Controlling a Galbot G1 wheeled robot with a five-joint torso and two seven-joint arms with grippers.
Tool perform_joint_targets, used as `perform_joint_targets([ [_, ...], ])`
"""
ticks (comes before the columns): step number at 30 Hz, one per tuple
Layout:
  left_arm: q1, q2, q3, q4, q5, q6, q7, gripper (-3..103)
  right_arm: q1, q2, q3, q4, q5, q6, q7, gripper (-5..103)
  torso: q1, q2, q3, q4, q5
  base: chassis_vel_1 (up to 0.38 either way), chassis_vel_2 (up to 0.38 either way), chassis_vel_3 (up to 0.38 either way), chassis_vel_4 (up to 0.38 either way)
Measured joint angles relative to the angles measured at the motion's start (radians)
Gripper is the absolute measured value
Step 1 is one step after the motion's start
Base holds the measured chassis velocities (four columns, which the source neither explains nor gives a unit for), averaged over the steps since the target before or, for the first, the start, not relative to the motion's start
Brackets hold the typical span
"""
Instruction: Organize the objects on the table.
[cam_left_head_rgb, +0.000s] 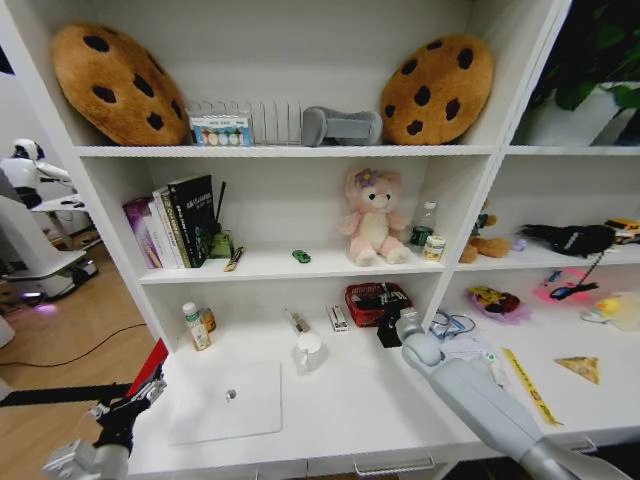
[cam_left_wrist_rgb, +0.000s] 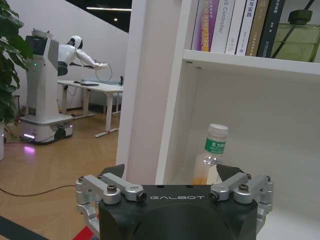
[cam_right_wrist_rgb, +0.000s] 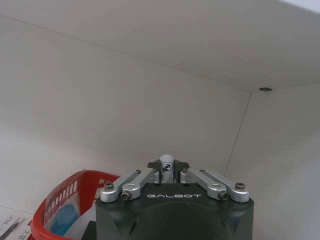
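Observation:
On the white table (cam_left_head_rgb: 340, 410), a silver laptop (cam_left_head_rgb: 225, 400) lies shut at the front left. My right gripper (cam_left_head_rgb: 389, 330) reaches to the back of the table beside a red basket (cam_left_head_rgb: 375, 300). In the right wrist view, my right gripper (cam_right_wrist_rgb: 167, 167) is shut on a small white tube (cam_right_wrist_rgb: 167, 163) above the red basket (cam_right_wrist_rgb: 60, 197). My left gripper (cam_left_head_rgb: 122, 418) hangs off the table's left end. In the left wrist view, my left gripper (cam_left_wrist_rgb: 172, 171) is open and faces a green-labelled bottle (cam_left_wrist_rgb: 213, 152). A yellow ruler (cam_left_head_rgb: 528, 385) and a yellow triangle (cam_left_head_rgb: 580, 368) lie at the right.
A white mug (cam_left_head_rgb: 308, 352) stands mid-table and the bottle (cam_left_head_rgb: 197, 327) at the back left. The shelf above carries books (cam_left_head_rgb: 175, 222), a green toy car (cam_left_head_rgb: 301, 256), a pink plush toy (cam_left_head_rgb: 372, 218) and a small jar (cam_left_head_rgb: 434, 247). Another robot (cam_left_wrist_rgb: 47, 85) stands far off.

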Motion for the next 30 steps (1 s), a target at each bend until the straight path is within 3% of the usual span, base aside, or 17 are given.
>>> perform_joint_targets([
  [1, -0.002, 0.0, 0.001, 0.002, -0.001, 0.0, 0.0, 100, -0.007, -0.002, 0.006, 0.003, 0.0, -0.003, 0.001, 20, 0.0, 0.0, 0.0, 0.0001, -0.0001, 0.0, 0.0, 0.0, 0.0],
  [4, -0.006, 0.001, 0.002, 0.005, -0.001, 0.0, -0.001, 100, -0.022, -0.006, 0.017, 0.01, -0.001, -0.005, 0.002, 26, 0.0, 0.0, 0.0, 0.0003, 0.0, 0.0, 0.0, 0.0, 0.0],
  [8, -0.013, 0.004, 0.006, 0.008, -0.005, 0.001, -0.003, 100, -0.062, -0.016, 0.042, 0.04, 0.0, -0.013, 0.01, 47, 0.0, 0.0, 0.0, 0.0, 0.0, 0.0, 0.0, 0.0, 0.0],
  [10, -0.013, 0.004, 0.007, 0.008, -0.005, 0.001, -0.003, 100, -0.067, -0.018, 0.045, 0.044, 0.0, -0.014, 0.011, 47, 0.0, 0.0, 0.0, 0.0001, 0.0001, 0.0, 0.0, 0.0, 0.0],
  [16, -0.016, 0.003, 0.013, 0.012, -0.005, 0.001, -0.003, 100, -0.101, -0.037, 0.065, 0.092, 0.004, -0.027, 0.021, 75, 0.0, 0.0, 0.0, 0.0002, -0.0001, 0.0, 0.0, 0.0, 0.0],
  [21, -0.016, 0.002, 0.013, 0.012, -0.005, 0.0, -0.003, 100, -0.103, -0.041, 0.068, 0.112, 0.009, -0.031, 0.025, 85, 0.0, 0.0, 0.0, 0.0002, 0.0, 0.0, 0.0, 0.0, 0.0],
  [22, -0.015, 0.001, 0.013, 0.013, -0.006, 0.0, -0.002, 100, -0.108, -0.048, 0.073, 0.141, 0.021, -0.038, 0.026, 95, 0.0, 0.0, 0.0, 0.0004, 0.0, 0.0, 0.0, 0.0, 0.0],
  [23, -0.015, 0.001, 0.013, 0.013, -0.007, 0.0, -0.002, 100, -0.115, -0.053, 0.076, 0.164, 0.03, -0.045, 0.026, 99, 0.0, 0.0, 0.0, 0.0003, 0.0, 0.0, 0.0, 0.0, 0.0],
  [30, -0.018, 0.0, 0.013, 0.013, -0.009, -0.001, -0.002, 100, -0.217, -0.079, 0.124, 0.311, 0.052, -0.08, 0.026, 100, 0.0, 0.0, 0.0, 0.0001, 0.0, 0.0, 0.0, 0.0, 0.0],
])
